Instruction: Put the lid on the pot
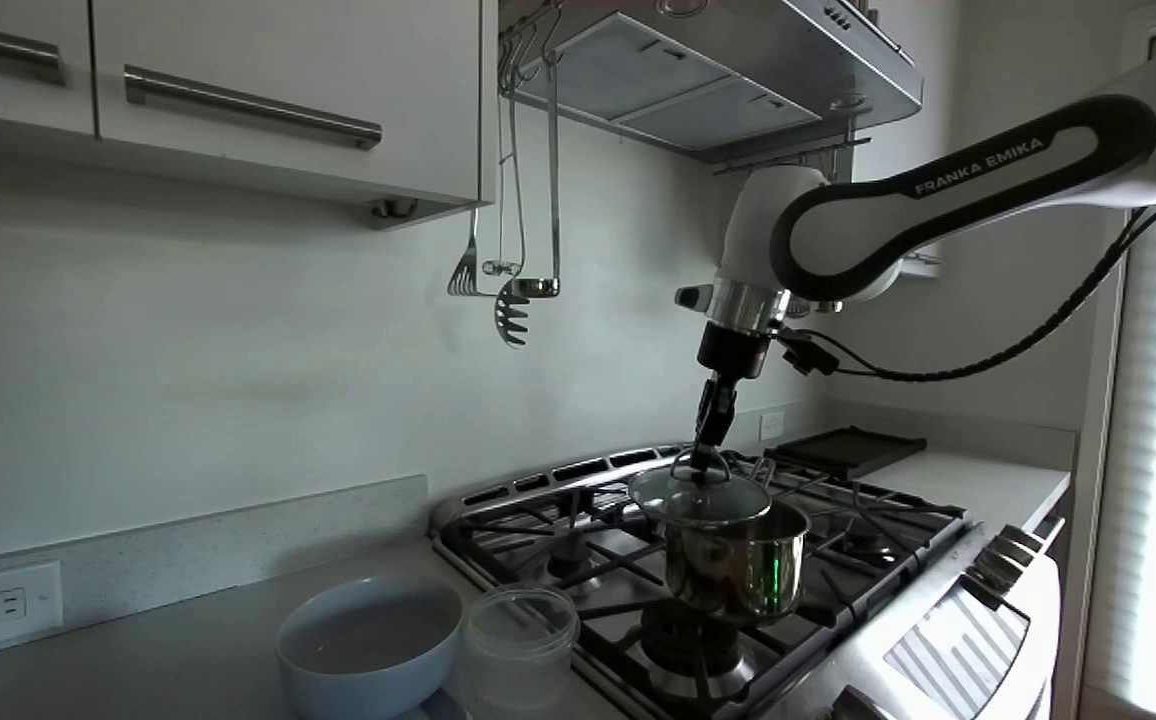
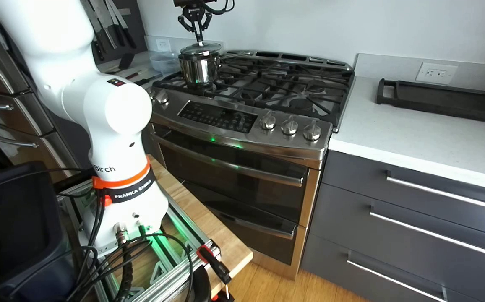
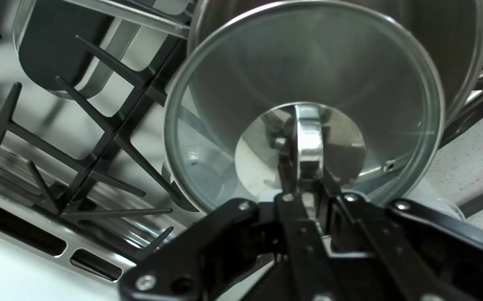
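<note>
my tool (image 3: 307,175) pinches the handle (image 3: 309,140); the lid (image 1: 703,507) hangs just under it. the pot (image 1: 735,570) sits below, seemingly off from the tool toward the stove's front (image 2: 242,184); i should ease that way, lid level, then lower slowly and release only once it seats.

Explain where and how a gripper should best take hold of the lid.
Probably by the handle, from above, one jaw each side, as the gripper has it now. The narrow handle arches up from the middle of the lid; the lid's full width looks too broad for the jaws.
</note>
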You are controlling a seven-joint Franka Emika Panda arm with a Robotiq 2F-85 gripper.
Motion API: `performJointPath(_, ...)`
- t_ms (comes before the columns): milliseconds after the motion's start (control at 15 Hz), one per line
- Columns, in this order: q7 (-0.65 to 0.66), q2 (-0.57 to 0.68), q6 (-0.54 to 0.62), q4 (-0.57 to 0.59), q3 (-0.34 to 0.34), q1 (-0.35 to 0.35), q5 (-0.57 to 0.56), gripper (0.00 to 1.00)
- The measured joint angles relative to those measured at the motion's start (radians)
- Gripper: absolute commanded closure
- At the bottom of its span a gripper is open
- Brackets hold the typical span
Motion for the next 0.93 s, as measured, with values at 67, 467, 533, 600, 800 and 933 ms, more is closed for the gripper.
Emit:
performJointPath(67, 0.007, -0.001, -0.001, -0.001, 0.001, 0.0, 0.0, 0.96)
performJointPath(467, 0.109, -0.017, -0.013, -0.013, 0.007, 0.0, -0.005, 0.96)
performJointPath(533, 0.129, -0.022, -0.015, -0.015, 0.007, -0.001, -0.005, 0.96)
performJointPath(600, 0.151, -0.027, -0.015, -0.02, 0.007, -0.002, -0.006, 0.96)
performJointPath(800, 0.212, -0.045, -0.025, -0.036, 0.006, -0.008, -0.007, 0.96)
performJointPath(933, 0.24, -0.054, -0.034, -0.043, 0.006, -0.013, -0.007, 0.96)
